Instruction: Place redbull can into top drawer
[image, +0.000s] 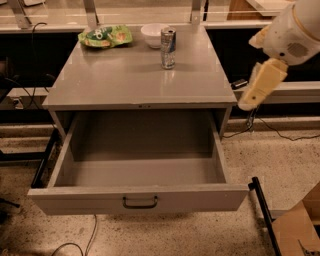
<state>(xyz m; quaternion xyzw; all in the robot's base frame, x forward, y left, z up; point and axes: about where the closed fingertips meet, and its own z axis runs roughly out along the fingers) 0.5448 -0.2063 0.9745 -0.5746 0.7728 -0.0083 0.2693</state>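
Note:
The redbull can (168, 47) stands upright on the grey cabinet top (125, 80), toward the back and right of centre. The top drawer (80, 199) is pulled fully open below it and its inside is bare; a dark bar handle (140, 202) sits at the centre of its front panel. My gripper (261, 84) is the cream part at the end of the arm, hanging in the air at the right, beside the cabinet's right edge, well apart from the can and holding nothing that I can see.
A white bowl (152, 35) sits just left of and behind the can. A green snack bag (105, 36) lies at the back left. A cardboard box (300, 227) and a black bar (262, 210) are on the floor at the right; cables run along the floor.

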